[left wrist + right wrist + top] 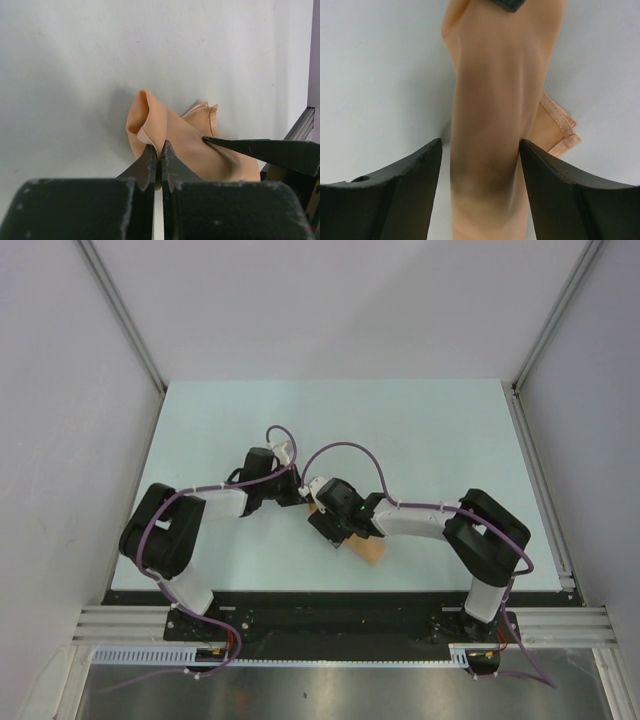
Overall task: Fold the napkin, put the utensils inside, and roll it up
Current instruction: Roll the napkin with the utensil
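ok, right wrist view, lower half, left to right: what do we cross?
dark finger → napkin, bunched into a roll between the two fingers → other finger. Left out: the napkin's hemmed corner, which sits above that second finger.

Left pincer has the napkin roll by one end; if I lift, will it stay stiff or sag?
Likely sags: the napkin is thin cloth, creasing where the left pincer pinches it. The roll may loosen, since a hemmed corner sticks out. Probably light.
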